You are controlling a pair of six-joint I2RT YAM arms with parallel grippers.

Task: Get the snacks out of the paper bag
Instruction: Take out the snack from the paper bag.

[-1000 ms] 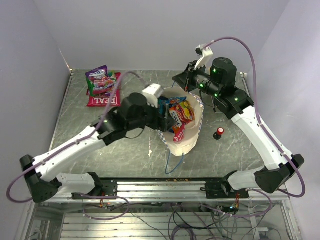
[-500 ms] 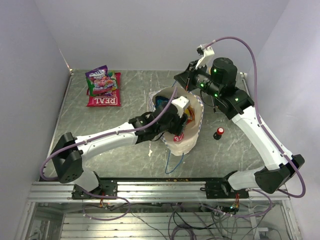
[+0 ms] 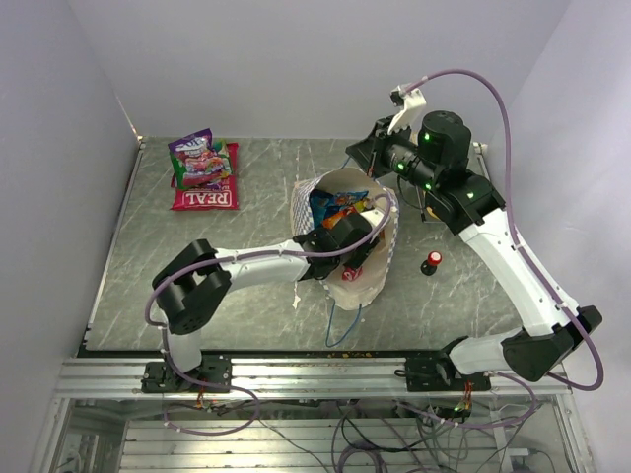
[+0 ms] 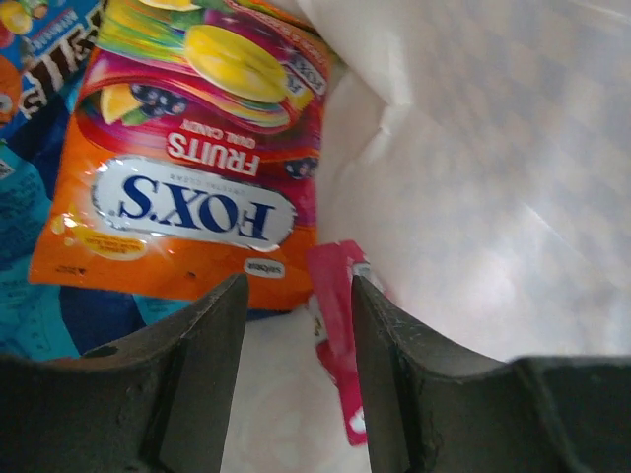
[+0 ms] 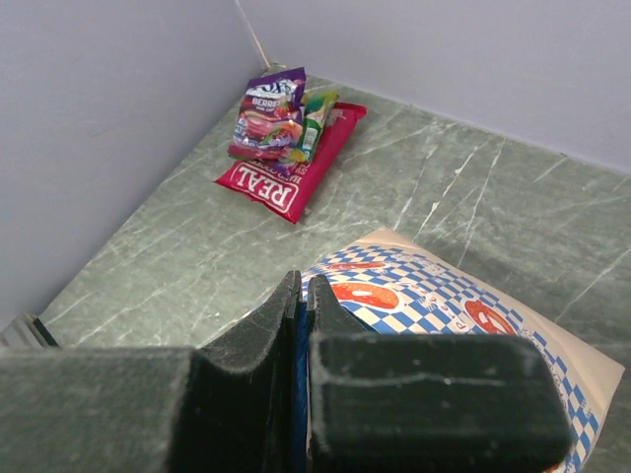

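Observation:
The blue-and-white checkered paper bag (image 3: 363, 284) lies open in mid-table, its cream inside (image 4: 493, 197) filling the left wrist view. My left gripper (image 3: 357, 248) reaches inside it, jaws open. A thin pink-red packet (image 4: 335, 296) lies between the fingertips, close to the right one, and neither pad presses it. Just beyond lie an orange FOX'S packet (image 4: 187, 197) and blue packets (image 4: 39, 305). My right gripper (image 5: 302, 286) is shut on the bag's blue cord handle (image 5: 299, 394) at the far rim (image 3: 345, 175).
A red REAL packet (image 3: 205, 197) with a purple candy bag (image 3: 197, 156) on it lies at the far left corner. A small red-and-black knob (image 3: 432, 262) stands right of the bag. The bag's other blue cord (image 3: 340, 320) trails toward the near edge.
My left arm has stretched forward and pushed its gripper deeper into the bag, and its jaws have narrowed. The right gripper has held still on the handle.

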